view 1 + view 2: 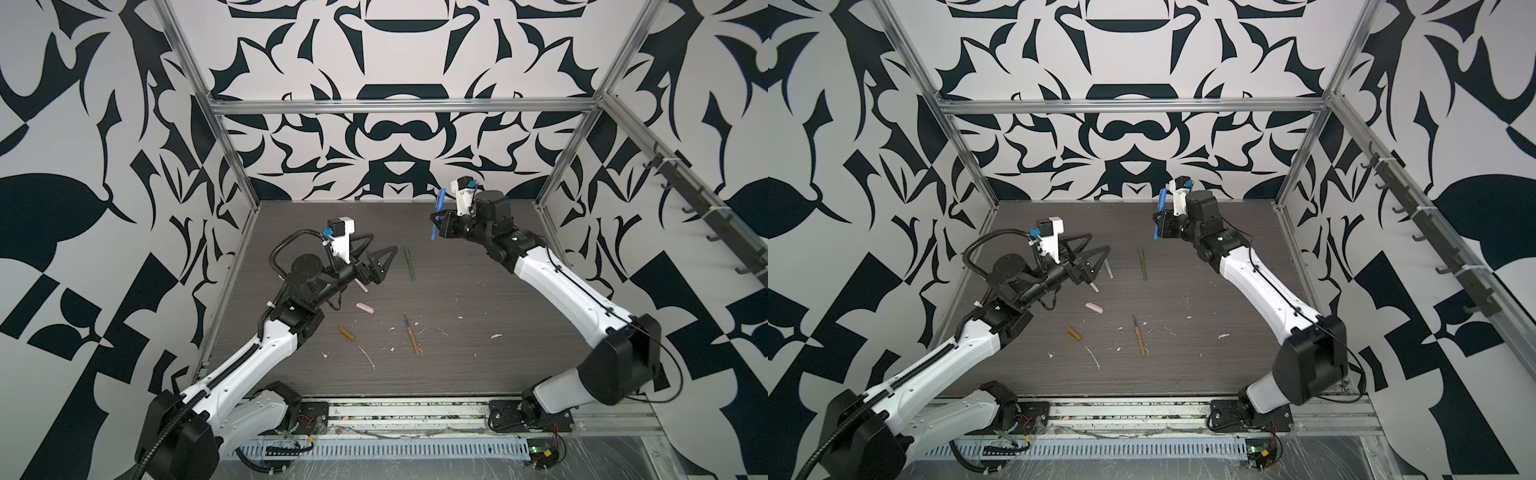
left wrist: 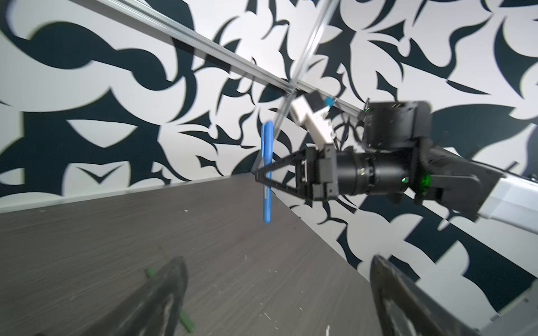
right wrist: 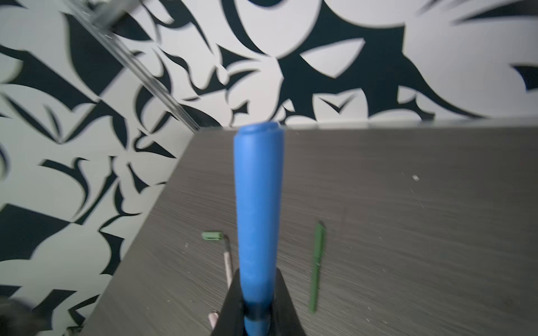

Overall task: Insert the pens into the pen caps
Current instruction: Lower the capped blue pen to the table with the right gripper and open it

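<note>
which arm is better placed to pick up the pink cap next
Left, likely. The left gripper is open and empty close to the pink cap, while the right gripper is shut on the blue pen, raised farther back.

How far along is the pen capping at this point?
Done, apparently: the blue pen looks capped. In hand: the right pincer holds it upright; the left pincer is open, empty. Left to do: the orange-brown pen lies bare-tipped, the orange-brown cap and pink cap loose on the table.
</note>
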